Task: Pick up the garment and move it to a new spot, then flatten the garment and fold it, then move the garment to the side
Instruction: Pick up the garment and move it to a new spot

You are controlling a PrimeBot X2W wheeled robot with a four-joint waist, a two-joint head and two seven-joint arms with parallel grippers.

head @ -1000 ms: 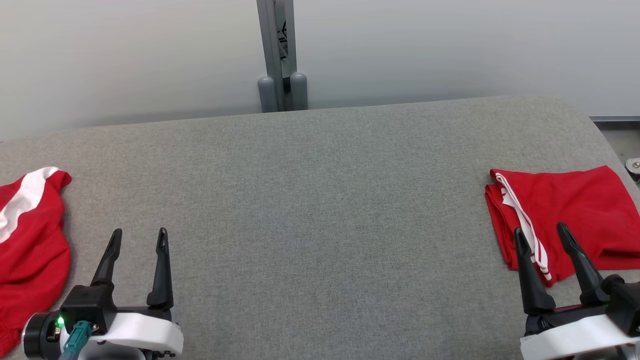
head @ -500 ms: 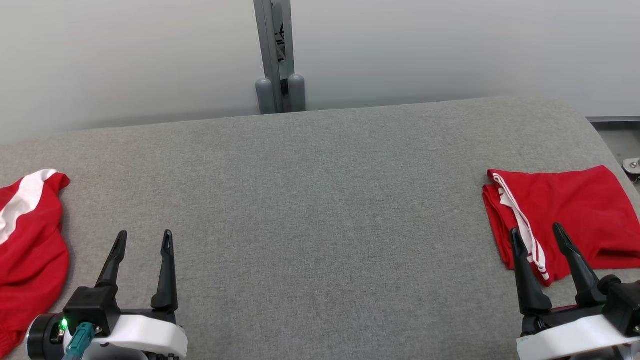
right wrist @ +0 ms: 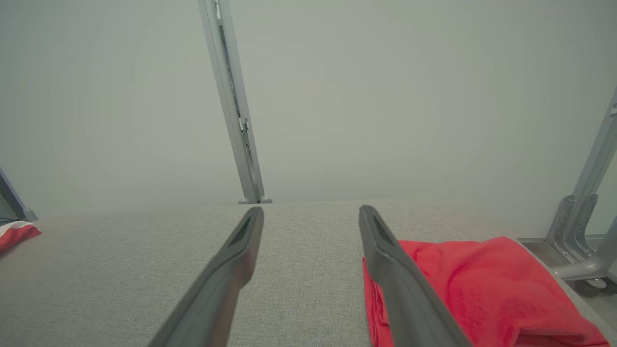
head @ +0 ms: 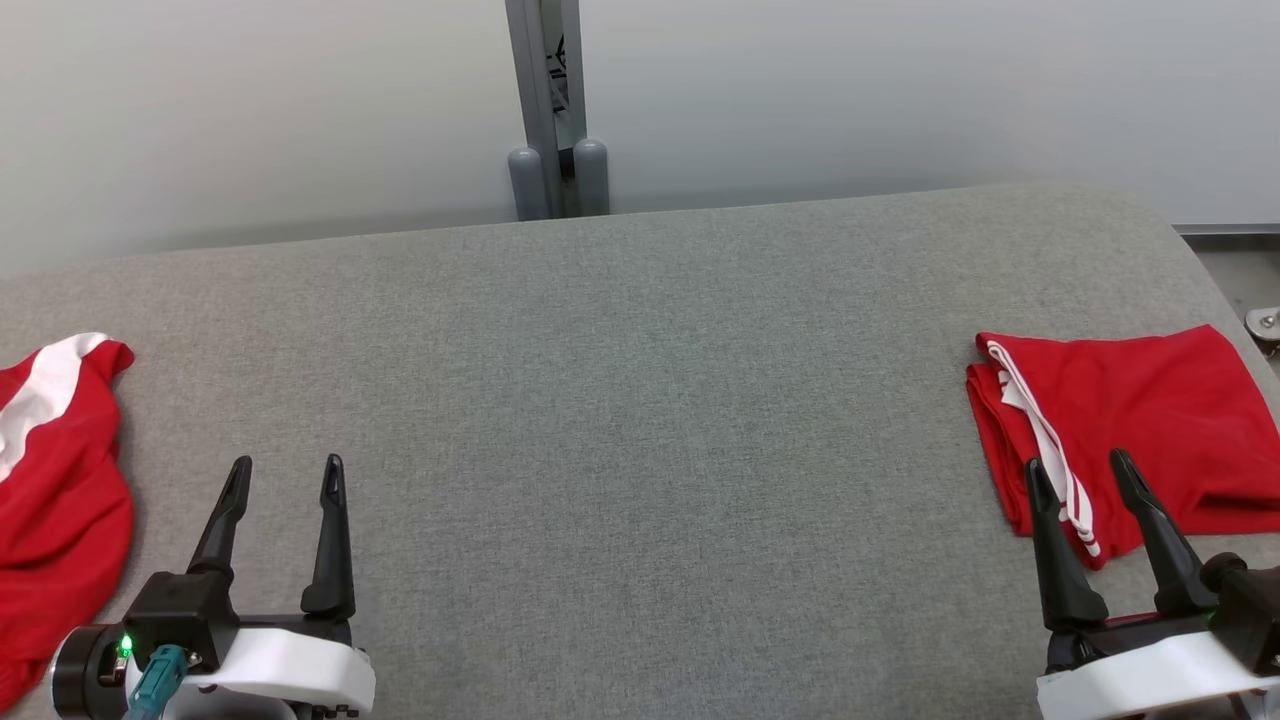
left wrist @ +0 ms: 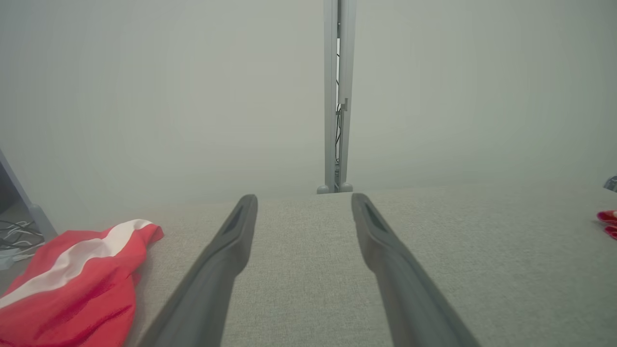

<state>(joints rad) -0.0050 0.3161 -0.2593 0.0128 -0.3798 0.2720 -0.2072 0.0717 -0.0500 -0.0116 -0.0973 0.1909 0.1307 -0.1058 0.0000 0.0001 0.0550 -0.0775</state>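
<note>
A folded red garment (head: 1130, 420) with white stripes lies at the right end of the grey table (head: 640, 400); it also shows at the lower right of the right wrist view (right wrist: 462, 289). My right gripper (head: 1076, 468) hovers open just above its near edge, holding nothing. A second red garment (head: 55, 500) with a white band lies crumpled at the table's left edge, seen too in the left wrist view (left wrist: 72, 284). My left gripper (head: 286, 470) stands open and empty to the right of it.
A grey metal post (head: 548, 110) rises behind the table's far edge against a pale wall. A metal bracket (right wrist: 578, 236) and floor lie past the table's right end. Cables (left wrist: 14, 231) lie beyond the left end.
The head view has shifted slightly. Both grippers stay open and near their places; neither garment has moved.
</note>
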